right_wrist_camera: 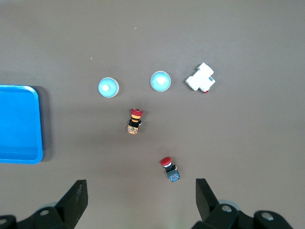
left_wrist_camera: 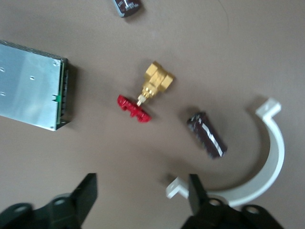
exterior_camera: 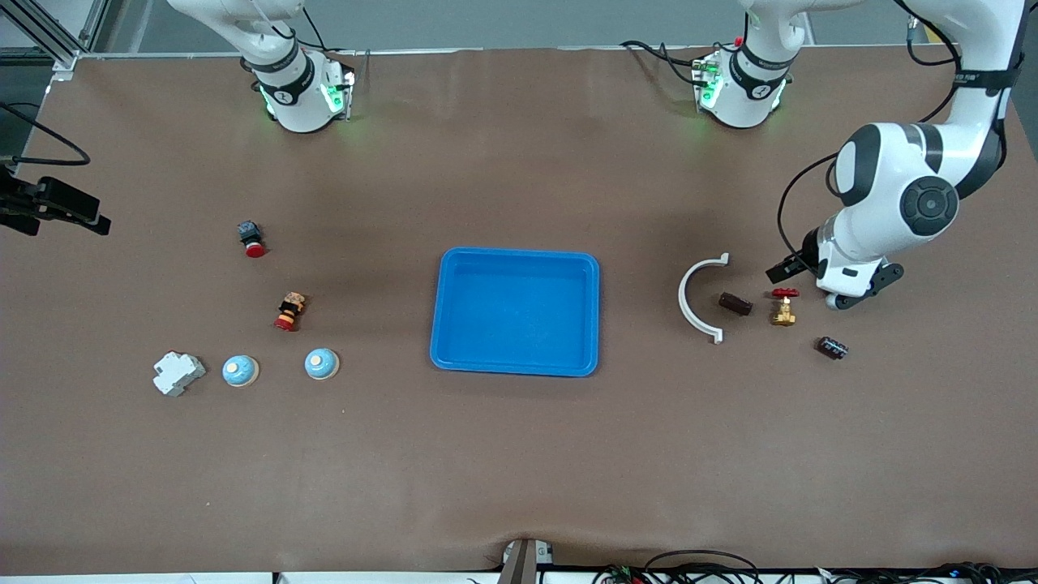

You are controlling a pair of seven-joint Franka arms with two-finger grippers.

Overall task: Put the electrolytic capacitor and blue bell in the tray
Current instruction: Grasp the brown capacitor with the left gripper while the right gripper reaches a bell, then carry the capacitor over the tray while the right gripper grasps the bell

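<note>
The bright-blue tray [exterior_camera: 516, 312] lies empty mid-table; its end shows in the right wrist view [right_wrist_camera: 16, 124]. Two blue bells [exterior_camera: 322, 364] [exterior_camera: 241, 371] sit toward the right arm's end, also in the right wrist view [right_wrist_camera: 108, 87] [right_wrist_camera: 160, 80]. Two small dark parts lie toward the left arm's end: a black ribbed cylinder [exterior_camera: 832, 348] [left_wrist_camera: 127, 6] and a brown one with a pale stripe [exterior_camera: 735, 304] [left_wrist_camera: 206, 135]; I cannot tell which is the capacitor. My left gripper [exterior_camera: 851, 284] [left_wrist_camera: 143, 195] hangs open and empty above them. My right gripper [right_wrist_camera: 140, 195] is open, empty, high over the table.
A brass valve with a red handle [exterior_camera: 783, 307] [left_wrist_camera: 147, 93] and a white curved clamp [exterior_camera: 697, 298] [left_wrist_camera: 267, 157] lie by the dark parts. A grey metal box [left_wrist_camera: 31, 86] is nearby. Two red push buttons [exterior_camera: 251, 238] [exterior_camera: 289, 312] and a white breaker [exterior_camera: 178, 373] lie near the bells.
</note>
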